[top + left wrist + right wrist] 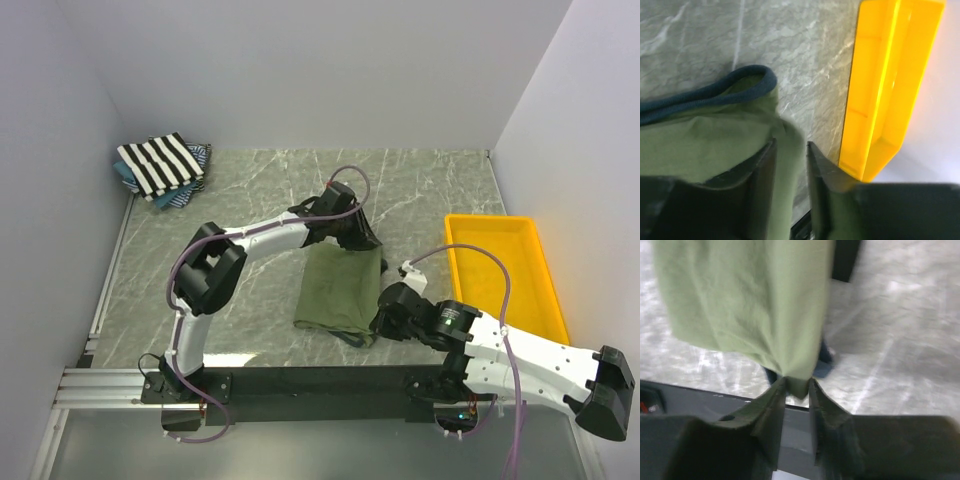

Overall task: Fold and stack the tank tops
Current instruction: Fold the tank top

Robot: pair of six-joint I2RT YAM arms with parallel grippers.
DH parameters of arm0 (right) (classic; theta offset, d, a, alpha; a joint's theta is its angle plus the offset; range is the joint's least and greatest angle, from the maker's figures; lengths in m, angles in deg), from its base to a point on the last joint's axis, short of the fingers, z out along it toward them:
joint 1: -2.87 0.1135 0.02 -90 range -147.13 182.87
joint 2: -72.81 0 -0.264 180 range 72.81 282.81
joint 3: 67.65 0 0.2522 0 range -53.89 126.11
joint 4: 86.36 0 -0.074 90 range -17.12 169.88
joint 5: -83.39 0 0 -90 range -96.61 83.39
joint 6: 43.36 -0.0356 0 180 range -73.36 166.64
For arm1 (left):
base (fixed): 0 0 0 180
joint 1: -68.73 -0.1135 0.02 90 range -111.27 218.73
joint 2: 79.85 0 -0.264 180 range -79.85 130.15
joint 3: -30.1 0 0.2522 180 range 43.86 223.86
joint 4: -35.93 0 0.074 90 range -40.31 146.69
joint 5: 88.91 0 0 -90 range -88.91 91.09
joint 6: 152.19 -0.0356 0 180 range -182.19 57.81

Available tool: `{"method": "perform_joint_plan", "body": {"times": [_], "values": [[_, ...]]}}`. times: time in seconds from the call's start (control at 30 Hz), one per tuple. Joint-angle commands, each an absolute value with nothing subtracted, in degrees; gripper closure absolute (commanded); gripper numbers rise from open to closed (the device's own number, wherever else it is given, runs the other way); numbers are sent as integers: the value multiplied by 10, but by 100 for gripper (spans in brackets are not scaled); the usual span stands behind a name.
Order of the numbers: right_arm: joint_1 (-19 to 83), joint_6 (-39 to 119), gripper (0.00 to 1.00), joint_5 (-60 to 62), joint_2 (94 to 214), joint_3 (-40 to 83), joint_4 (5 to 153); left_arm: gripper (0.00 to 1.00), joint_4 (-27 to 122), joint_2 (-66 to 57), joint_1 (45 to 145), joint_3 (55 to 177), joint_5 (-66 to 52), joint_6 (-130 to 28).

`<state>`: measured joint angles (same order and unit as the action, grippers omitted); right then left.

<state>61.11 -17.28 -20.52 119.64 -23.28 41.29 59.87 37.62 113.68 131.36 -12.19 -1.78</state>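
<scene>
Olive cloth fills the barely parted right gripper point(797, 383) at the near corner of the green tank top point(335, 285) and the left gripper point(791, 146) at its far corner; whether either pinches, I cannot tell. The striped stack point(160, 165) lies far left, nearer the left gripper.

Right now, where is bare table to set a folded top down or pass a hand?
Free: the marble table between the striped stack and the olive tank top, and the far strip behind the yellow tray. Crowded: centre-right, where the left gripper and right gripper meet the olive top beside the tray.
</scene>
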Motion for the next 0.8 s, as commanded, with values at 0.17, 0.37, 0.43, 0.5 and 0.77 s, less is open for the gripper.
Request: {"method": "perform_joint_plan", "body": {"times": [0.17, 0.37, 0.43, 0.5, 0.77], "values": [[612, -222, 60, -286, 1140, -182, 293, 45, 554, 338, 1122, 1366, -158, -79], [611, -123, 57, -273, 1215, -94, 376, 54, 625, 237, 1058, 1294, -118, -76], [611, -99, 57, -251, 1287, -65, 429, 61, 634, 191, 1042, 1229, -112, -72], [611, -67, 58, -208, 1345, -57, 469, 62, 637, 162, 1026, 1183, -109, -76], [611, -55, 58, -159, 1450, -100, 567, 44, 536, 53, 991, 956, -172, -106]]}}
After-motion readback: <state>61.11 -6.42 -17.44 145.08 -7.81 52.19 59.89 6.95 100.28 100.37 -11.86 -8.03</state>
